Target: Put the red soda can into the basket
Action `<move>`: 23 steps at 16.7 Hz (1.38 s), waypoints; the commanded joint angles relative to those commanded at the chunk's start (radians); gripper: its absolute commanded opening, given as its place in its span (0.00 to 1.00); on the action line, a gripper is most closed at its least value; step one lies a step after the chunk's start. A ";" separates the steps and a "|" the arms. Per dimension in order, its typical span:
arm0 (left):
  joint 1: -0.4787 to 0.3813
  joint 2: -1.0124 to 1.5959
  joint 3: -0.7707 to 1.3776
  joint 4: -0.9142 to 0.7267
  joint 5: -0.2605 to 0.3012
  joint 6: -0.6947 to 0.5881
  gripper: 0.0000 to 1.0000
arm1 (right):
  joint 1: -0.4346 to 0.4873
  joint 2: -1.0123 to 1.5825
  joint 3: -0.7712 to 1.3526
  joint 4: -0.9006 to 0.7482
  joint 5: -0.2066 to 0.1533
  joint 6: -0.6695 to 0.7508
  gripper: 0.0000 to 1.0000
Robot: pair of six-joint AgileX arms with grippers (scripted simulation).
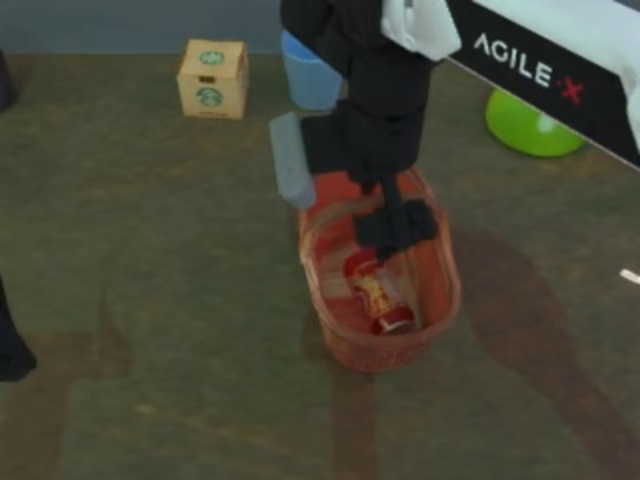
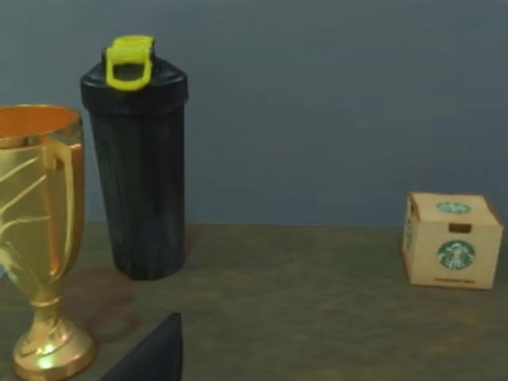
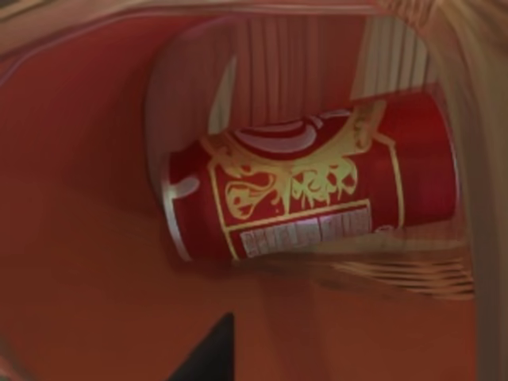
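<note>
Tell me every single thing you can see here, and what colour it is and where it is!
red soda can: one, red with a cream-and-yellow label, lying on its side inside the basket.
basket: one, orange-red, middle of the table.
box: one, tan with green round logos, far left part of the table.
blue cup: one, far edge, partly behind the arm.
green thing: one, far right.
grey block: one, beside the basket's far left rim.
black bottle: one, yellow lid, left wrist view, with its edge also at the top view's far left.
gold trophy: one, beside the bottle.
right claw: black, over the basket, above the can.
left arm: black, left table edge.
</note>
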 joint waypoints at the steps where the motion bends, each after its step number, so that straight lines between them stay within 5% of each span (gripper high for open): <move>1: 0.000 0.000 0.000 0.000 0.000 0.000 1.00 | 0.000 0.000 0.000 0.000 0.000 0.000 0.55; 8: 0.000 0.000 0.000 0.000 0.000 0.000 1.00 | 0.000 0.000 0.000 0.000 0.000 0.000 0.02; 23: 0.000 0.000 0.000 0.000 0.000 0.000 1.00 | 0.000 0.000 0.000 0.000 0.000 0.000 0.00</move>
